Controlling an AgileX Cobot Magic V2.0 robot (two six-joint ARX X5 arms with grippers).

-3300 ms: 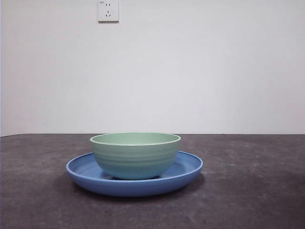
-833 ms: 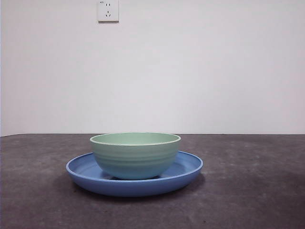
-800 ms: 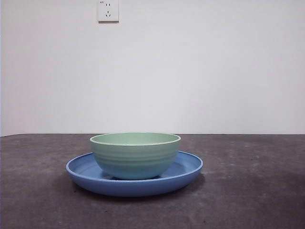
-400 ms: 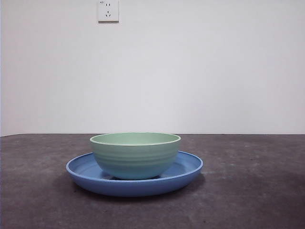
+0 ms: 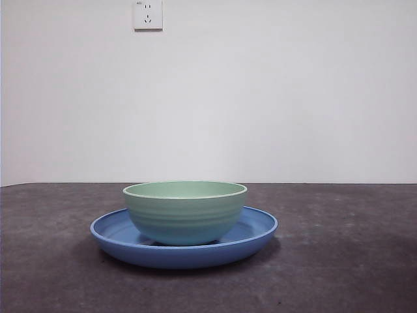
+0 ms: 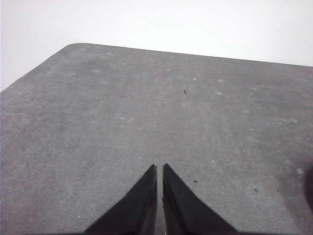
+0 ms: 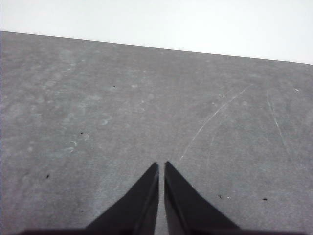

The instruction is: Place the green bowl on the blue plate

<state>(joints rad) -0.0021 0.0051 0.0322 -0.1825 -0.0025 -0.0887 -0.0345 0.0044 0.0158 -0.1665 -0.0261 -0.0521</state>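
Nothing has moved since the earlier frames: the green bowl (image 5: 185,212) sits in the same spot on the blue plate (image 5: 257,231), upright, its base resting in the plate's shallow well with blue rim showing on either side. It stands about in the centre of the plate, well inside the rim, so it looks stable. By that placement the task reads as done.

Both arms wait away from the dishes. The left gripper (image 6: 160,169) has its jaws pressed together, only a thin slit between the tips, and ahead of them lies nothing but the bare grey table (image 6: 122,112). The right gripper (image 7: 162,165) is likewise closed on nothing, with scratched tabletop ahead of its tips and neither bowl nor plate anywhere near them. Neither gripper appears in the front view, which fits arms drawn back clear of the stack so as not to knock it.

A white wall socket (image 5: 148,14) sits high on the wall behind the dishes.
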